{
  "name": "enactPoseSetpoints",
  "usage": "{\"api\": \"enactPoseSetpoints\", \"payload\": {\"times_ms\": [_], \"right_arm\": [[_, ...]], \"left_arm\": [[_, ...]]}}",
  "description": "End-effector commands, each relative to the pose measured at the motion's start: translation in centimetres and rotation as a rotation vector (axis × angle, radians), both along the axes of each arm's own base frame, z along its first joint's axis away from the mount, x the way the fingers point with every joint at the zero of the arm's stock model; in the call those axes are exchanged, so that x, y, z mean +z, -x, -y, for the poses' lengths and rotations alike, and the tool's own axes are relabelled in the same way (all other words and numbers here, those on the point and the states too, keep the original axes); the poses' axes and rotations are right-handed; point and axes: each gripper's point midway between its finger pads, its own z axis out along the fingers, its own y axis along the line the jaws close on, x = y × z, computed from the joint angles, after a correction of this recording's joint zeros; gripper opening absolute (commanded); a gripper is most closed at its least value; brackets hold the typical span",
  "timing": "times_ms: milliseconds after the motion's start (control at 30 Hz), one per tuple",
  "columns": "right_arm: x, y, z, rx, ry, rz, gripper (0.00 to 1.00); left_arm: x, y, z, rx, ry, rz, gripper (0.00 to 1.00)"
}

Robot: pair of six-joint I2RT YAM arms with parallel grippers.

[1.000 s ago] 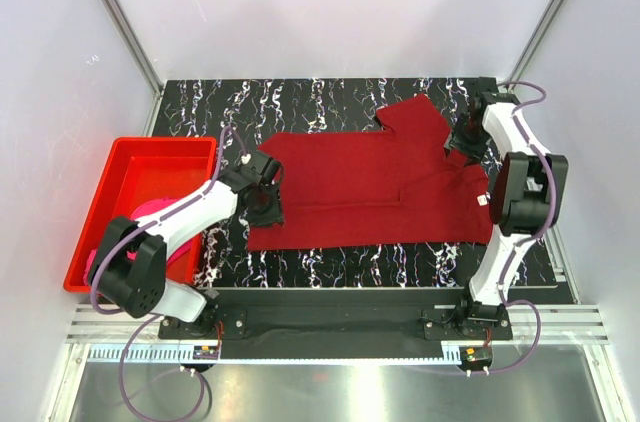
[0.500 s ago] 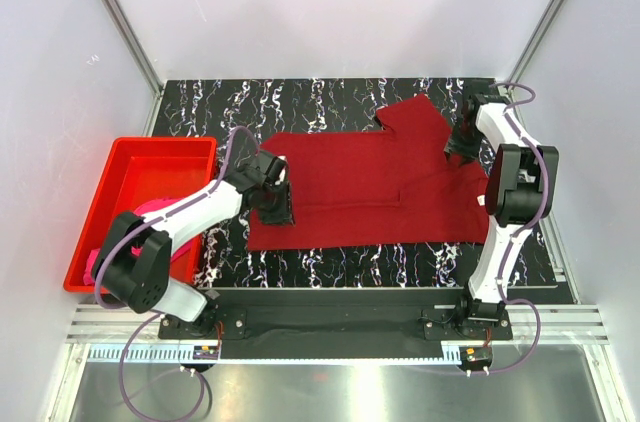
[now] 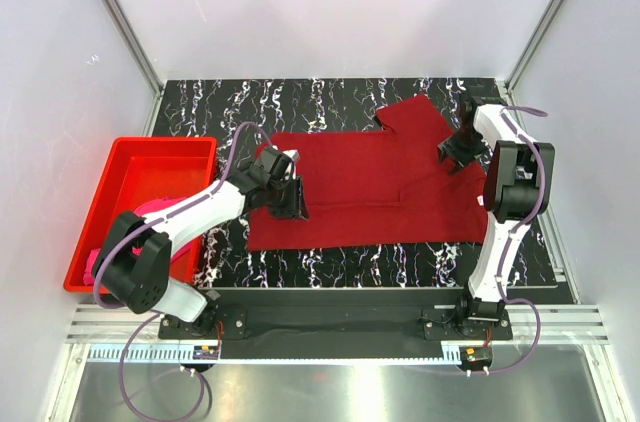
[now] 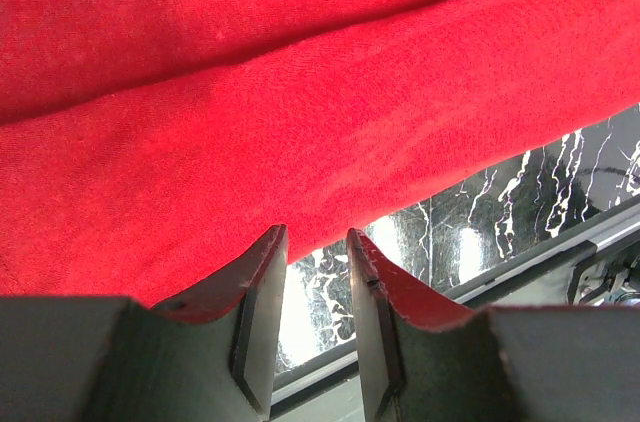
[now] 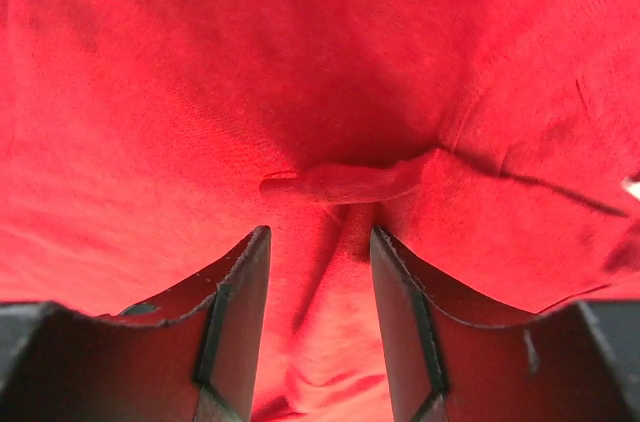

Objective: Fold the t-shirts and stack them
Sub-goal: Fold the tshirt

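Note:
The dark crimson t-shirt (image 3: 370,187) lies spread flat across the black marble table, with one sleeve (image 3: 410,117) pointing to the far side. My left gripper (image 3: 290,197) hovers over the shirt's left end. In the left wrist view the left gripper (image 4: 315,242) is open, with only table showing between its fingers and the shirt's edge (image 4: 300,142) just beyond the tips. My right gripper (image 3: 455,152) is low over the shirt's right end. It (image 5: 320,237) is open above the cloth, with a raised fold (image 5: 340,182) just ahead of the tips. The magenta t-shirt (image 3: 150,207) lies in the bin.
A red plastic bin (image 3: 130,147) stands off the table's left edge, beside the left arm. Bare marble table (image 3: 300,102) runs behind the shirt, with a narrow strip (image 3: 350,262) in front of it. Enclosure walls and metal posts close in both sides.
My left gripper has slid right, further onto the shirt's left end. The right gripper has shifted slightly nearer and left over the shirt's right end.

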Motion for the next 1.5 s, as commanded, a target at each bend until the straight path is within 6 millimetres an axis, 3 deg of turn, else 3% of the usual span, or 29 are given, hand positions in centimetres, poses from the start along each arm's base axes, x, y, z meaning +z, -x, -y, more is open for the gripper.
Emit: {"api": "enactPoseSetpoints", "payload": {"times_ms": [0, 167, 300, 467, 700, 1167, 1467], "right_arm": [[0.8, -0.4, 0.6, -0.224, -0.006, 0.018, 0.52], [1.6, -1.1, 0.9, -0.333, -0.053, 0.052, 0.52], [1.9, -0.3, 2.0, -0.439, -0.064, 0.049, 0.52], [1.7, -0.5, 1.2, -0.526, -0.145, 0.032, 0.49], [4.6, -1.2, 1.6, -0.597, -0.151, 0.099, 0.50], [1.3, -2.1, 1.0, -0.796, -0.213, 0.037, 0.57], [-0.1, -2.1, 1.4, -0.844, -0.206, -0.004, 0.52]], "left_arm": [[1.5, -0.5, 0.9, -0.013, 0.054, 0.050, 0.35], [1.0, -0.1, 0.5, -0.011, 0.046, 0.044, 0.35], [1.1, 0.0, 0.5, -0.017, 0.043, 0.048, 0.35], [0.9, 0.0, 0.6, -0.031, 0.042, 0.042, 0.36], [0.7, 0.1, 0.3, -0.046, 0.032, 0.044, 0.36], [0.3, -0.3, -1.2, -0.034, 0.040, 0.030, 0.36], [-0.4, -0.2, -2.1, -0.016, 0.048, 0.005, 0.36]]}}
